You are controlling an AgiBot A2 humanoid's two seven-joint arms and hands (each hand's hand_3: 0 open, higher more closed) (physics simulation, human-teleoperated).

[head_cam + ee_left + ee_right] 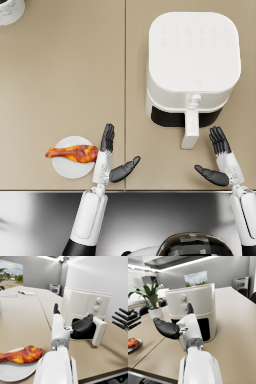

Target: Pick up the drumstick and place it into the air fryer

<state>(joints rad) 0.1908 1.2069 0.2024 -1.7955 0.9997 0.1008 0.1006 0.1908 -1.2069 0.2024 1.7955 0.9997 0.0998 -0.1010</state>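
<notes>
Both hands hovered over the near edge of the tan table [60, 75], empty. On the left hand [106, 162] the fingers [107, 136] were straight and the thumb swung wide; the right hand [223, 162] was spread the same way. Just outside the left fingers, apart from them, lay the drumstick [73, 153] on a white plate [70, 171]. Beyond and between the two sets of fingertips stood the white air fryer [192, 55], its drawer handle [190, 128] projecting toward the right fingers without touching. Farthest, past the left fingertips, a white pot [10, 10] sat in the corner.
</notes>
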